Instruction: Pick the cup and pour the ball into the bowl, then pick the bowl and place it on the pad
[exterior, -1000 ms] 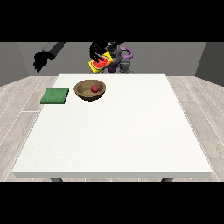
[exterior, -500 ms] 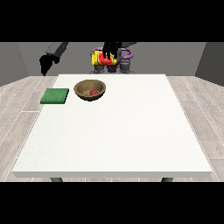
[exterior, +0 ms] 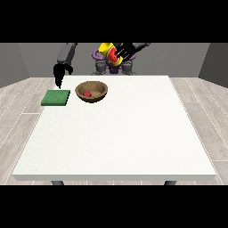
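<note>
A wooden bowl [exterior: 92, 92] stands on the white table [exterior: 120, 133] at the far left, with a red ball [exterior: 87, 93] lying inside it. Left of the bowl lies a flat green pad [exterior: 56, 97]. The hand at the view's right [exterior: 124, 52] is raised above the table's far edge, behind and to the right of the bowl, with its fingers curled round a yellow cup with a red patch [exterior: 110, 52] that is tipped on its side. The hand at the view's left [exterior: 59, 73] hangs fingers down just above the far end of the pad, holding nothing.
The robot's torso [exterior: 112, 67] stands behind the table's far edge. Grey plank floor surrounds the table on all sides.
The hand at the view's left has come down towards the pad. The hand with the cup has risen and drawn back to the right, away from the bowl.
</note>
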